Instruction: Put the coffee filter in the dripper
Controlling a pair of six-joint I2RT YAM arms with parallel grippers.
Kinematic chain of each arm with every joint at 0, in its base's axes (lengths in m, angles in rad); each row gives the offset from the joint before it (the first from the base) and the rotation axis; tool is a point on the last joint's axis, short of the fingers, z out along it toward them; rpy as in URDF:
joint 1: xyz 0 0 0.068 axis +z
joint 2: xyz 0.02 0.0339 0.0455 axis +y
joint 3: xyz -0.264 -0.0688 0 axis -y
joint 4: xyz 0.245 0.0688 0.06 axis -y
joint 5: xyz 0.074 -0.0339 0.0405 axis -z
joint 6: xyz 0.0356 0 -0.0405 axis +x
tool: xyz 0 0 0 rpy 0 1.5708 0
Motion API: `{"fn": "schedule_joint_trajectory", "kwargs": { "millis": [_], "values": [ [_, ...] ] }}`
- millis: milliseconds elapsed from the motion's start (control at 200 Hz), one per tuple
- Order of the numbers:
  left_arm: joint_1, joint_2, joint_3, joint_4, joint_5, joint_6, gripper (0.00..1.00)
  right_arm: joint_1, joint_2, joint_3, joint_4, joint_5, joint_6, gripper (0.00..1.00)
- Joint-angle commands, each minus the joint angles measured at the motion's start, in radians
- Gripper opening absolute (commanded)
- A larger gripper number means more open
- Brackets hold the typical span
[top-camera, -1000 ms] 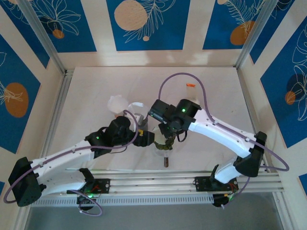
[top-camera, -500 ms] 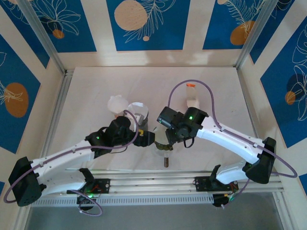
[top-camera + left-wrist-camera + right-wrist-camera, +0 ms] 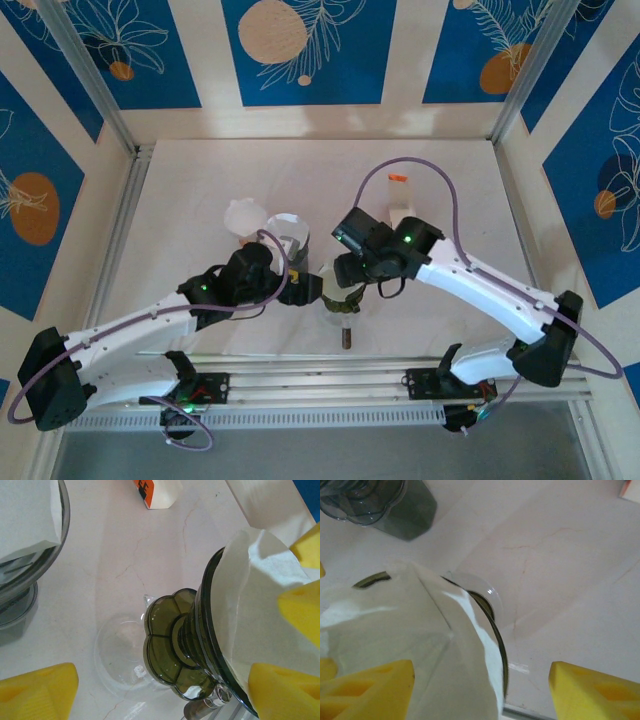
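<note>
Spreading wider than a moment ago, our right end effector (image 3: pixel 480 682) has released the coffee filter (image 3: pixel 420 645), now seated in the dripper (image 3: pixel 175 645) between the open jaws of our left end effector (image 3: pixel 157 690); next, we judge, the right goes back in at the filter while the left stays still.

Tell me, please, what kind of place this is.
Probably a robot test booth, not a real kitchen. A left arm and a right arm are bolted to a metal rail. Printed blue wall panels surround a white table, where a dripper holds a paper filter.
</note>
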Motion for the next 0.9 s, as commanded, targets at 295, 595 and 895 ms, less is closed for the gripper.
{"fn": "schedule_joint_trajectory", "kwargs": {
  "millis": [295,595,895],
  "values": [
    [-0.007,0.002,-0.002,0.009,-0.008,-0.001,0.88,-0.04,0.048,-0.105,0.056,-0.077,0.004,0.69],
    [-0.007,0.001,0.004,0.001,-0.006,-0.002,0.88,-0.051,0.098,-0.139,0.088,-0.075,-0.013,0.68],
    [-0.008,-0.01,-0.003,0.007,-0.01,-0.011,0.9,-0.051,0.127,-0.169,0.1,-0.053,-0.013,0.68]
  ]
}}
